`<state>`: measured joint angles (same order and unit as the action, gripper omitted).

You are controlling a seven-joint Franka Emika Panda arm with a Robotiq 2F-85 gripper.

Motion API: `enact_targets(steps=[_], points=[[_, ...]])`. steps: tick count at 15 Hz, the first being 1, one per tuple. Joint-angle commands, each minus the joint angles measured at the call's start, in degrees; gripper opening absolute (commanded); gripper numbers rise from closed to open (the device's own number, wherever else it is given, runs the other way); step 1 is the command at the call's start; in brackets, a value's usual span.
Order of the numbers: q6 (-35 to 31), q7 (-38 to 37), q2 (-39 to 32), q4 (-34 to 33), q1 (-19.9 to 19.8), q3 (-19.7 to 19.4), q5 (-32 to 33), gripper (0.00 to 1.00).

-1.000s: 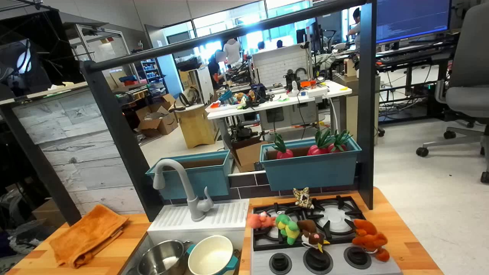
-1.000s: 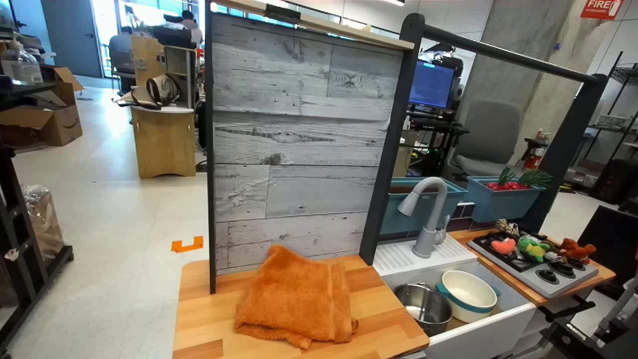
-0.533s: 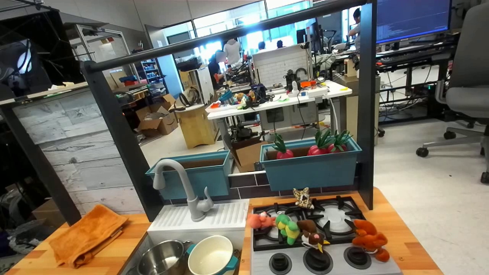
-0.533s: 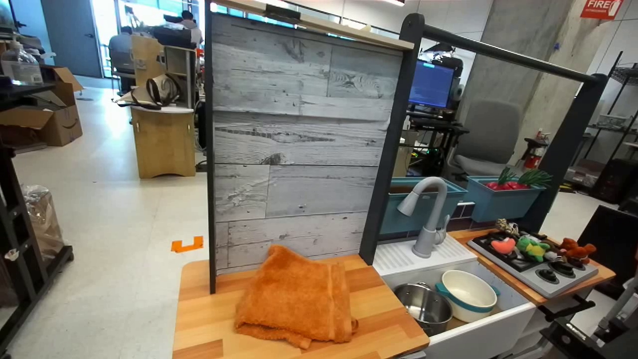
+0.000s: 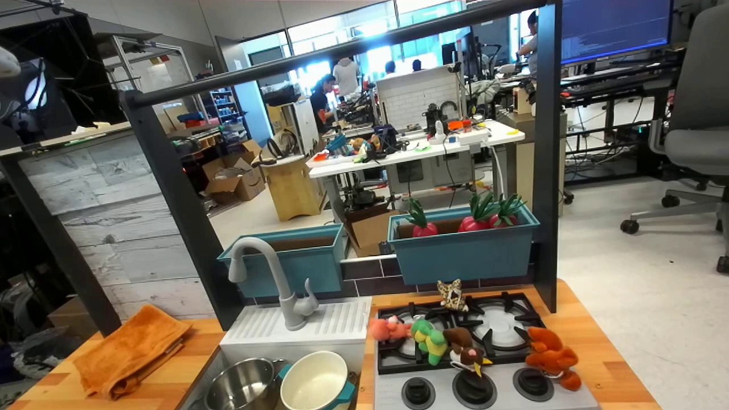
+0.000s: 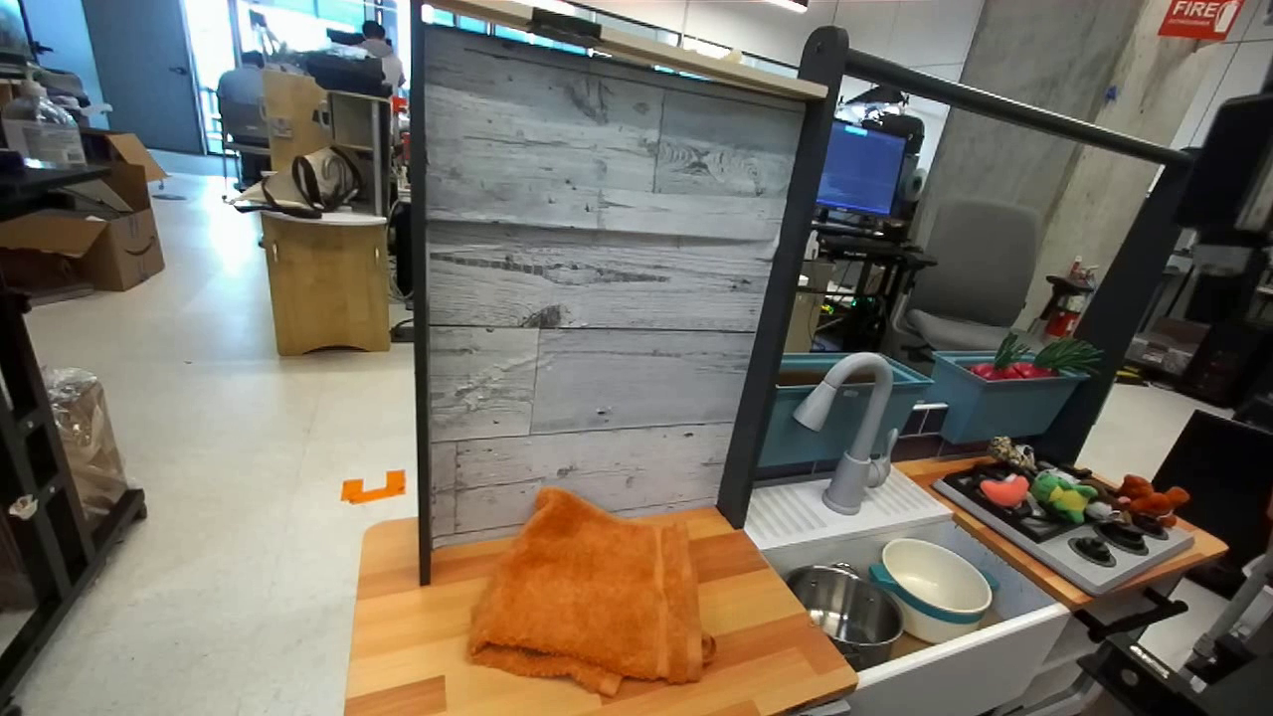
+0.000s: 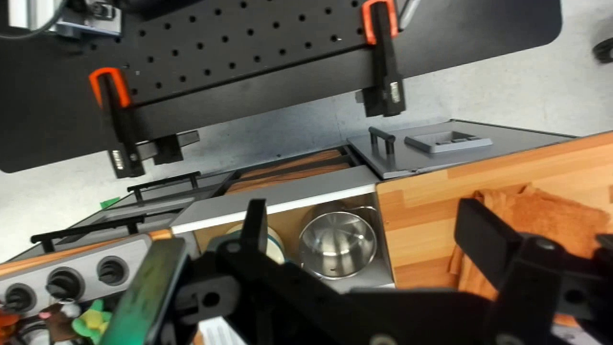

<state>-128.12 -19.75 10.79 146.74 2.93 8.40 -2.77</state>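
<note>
My gripper (image 7: 361,211) is open and empty, its fingers wide apart, high over the sink. Between the fingers, below, a steel pot (image 7: 337,244) stands in the sink (image 6: 970,666). A cream pot with teal handles (image 6: 935,582) stands beside it, partly hidden behind a finger in the wrist view (image 7: 275,248). A folded orange towel (image 6: 597,597) lies on the wooden counter, behind the other finger in the wrist view (image 7: 555,220). Soft toys lie on the stove (image 5: 393,378): a coral one (image 5: 390,329), a green one (image 5: 428,340), a brown one (image 5: 467,356), an orange one (image 5: 552,359), a spotted one (image 5: 453,295).
A grey faucet (image 5: 294,313) rises behind the sink. Teal planters (image 5: 467,256) hang behind, one with red radishes. A dark frame bar (image 5: 342,48) and a wood-look panel (image 6: 597,268) stand over the counter. A black table (image 7: 287,81) with clamps (image 7: 390,91) faces the sink.
A dark part of the robot has come into an exterior view at the right edge, and a pale part at the left edge of an exterior view. Towel, pots and toys have not moved.
</note>
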Motion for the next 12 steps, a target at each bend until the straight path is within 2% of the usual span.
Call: enact_targets(steps=[1, 3, 4, 6, 9, 12], points=[[0.02, -0.93, -1.84, -1.34, 1.25, 0.02, -0.12, 1.00], [0.02, -1.20, -3.63, -2.79, 1.40, -0.01, -0.16, 1.00], [-2.95, -2.91, -4.38, -2.31, 1.02, -0.17, 0.15, 1.00], [-9.75, -3.06, -6.59, -2.76, 2.16, 0.34, -3.63, 1.00], [-22.35, -4.24, -14.00, -7.17, 5.58, 2.83, -9.89, 1.00], [-32.95, -11.48, -24.35, -13.33, 8.83, 3.72, -5.20, 1.00]])
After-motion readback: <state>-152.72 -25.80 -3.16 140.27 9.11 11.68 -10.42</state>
